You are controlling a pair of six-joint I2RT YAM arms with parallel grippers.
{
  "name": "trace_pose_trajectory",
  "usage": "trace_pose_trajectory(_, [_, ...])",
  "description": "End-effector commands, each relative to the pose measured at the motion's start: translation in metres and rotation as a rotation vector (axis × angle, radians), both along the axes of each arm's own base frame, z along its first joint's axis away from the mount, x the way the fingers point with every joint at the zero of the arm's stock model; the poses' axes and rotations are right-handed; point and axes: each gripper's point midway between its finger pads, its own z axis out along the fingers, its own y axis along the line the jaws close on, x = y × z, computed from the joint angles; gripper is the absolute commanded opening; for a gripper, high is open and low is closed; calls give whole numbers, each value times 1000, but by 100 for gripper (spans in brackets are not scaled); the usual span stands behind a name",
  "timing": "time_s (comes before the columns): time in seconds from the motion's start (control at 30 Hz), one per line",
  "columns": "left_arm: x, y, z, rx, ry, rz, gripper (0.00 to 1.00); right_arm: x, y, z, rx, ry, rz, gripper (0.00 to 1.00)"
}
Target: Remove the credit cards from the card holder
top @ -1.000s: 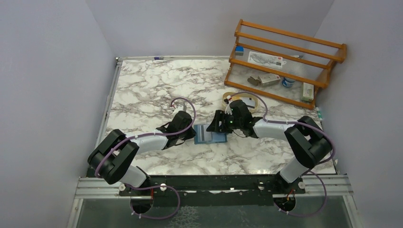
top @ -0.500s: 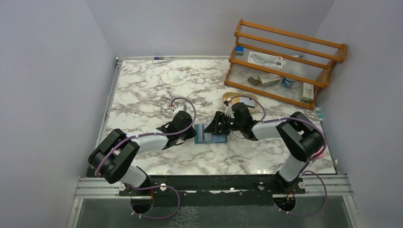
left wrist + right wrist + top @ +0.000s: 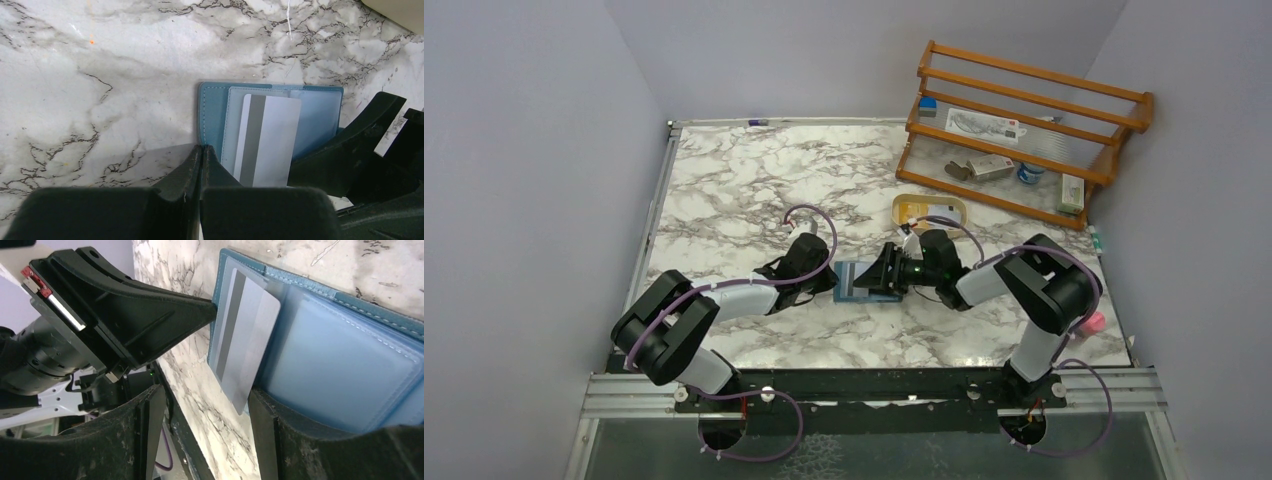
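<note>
Top view: a rack (image 3: 1024, 130) stands at the worktop's (image 3: 744, 190) far right, with a tray (image 3: 931, 211) near it. At centre, the right gripper (image 3: 876, 281) overlaps the open teal holder (image 3: 848, 284).

Left wrist view: the left gripper (image 3: 201, 159) is clenched, its tip at the holder's edge.

Right wrist view: a whitish, grey-striped card (image 3: 247, 335) protrudes from the holder. The right gripper is released, with a finger on either side of it.

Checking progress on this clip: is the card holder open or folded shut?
Open. The card holder lies spread flat, its pale inner pockets facing up, with a whitish card lying on them.
</note>
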Motion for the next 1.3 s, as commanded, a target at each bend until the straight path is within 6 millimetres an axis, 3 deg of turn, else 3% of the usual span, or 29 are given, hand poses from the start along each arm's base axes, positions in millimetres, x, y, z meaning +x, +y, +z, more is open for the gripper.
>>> trace_pose_trajectory(0.0, [-22,11,-25,65,86,-28,0,4,8,5,64,31,-16,66])
trace_pose_trajectory(0.23, [-22,10,-23,60,78,-29,0,23,17,6,66,28,-50,64])
trace_pose_trajectory(0.47, [-22,9,-22,60,75,-34,0,32,30,24,140,-15,-40,63])
trace_pose_trajectory(0.77, [-22,8,-20,55,70,-34,0,28,41,37,226,-53,-15,62])
trace_pose_trajectory(1.07, [-24,8,-19,55,67,-37,0,27,65,21,191,-1,32,62])
trace_pose_trajectory(1.27, [-23,8,-20,57,69,-35,0,25,77,24,201,6,57,62])
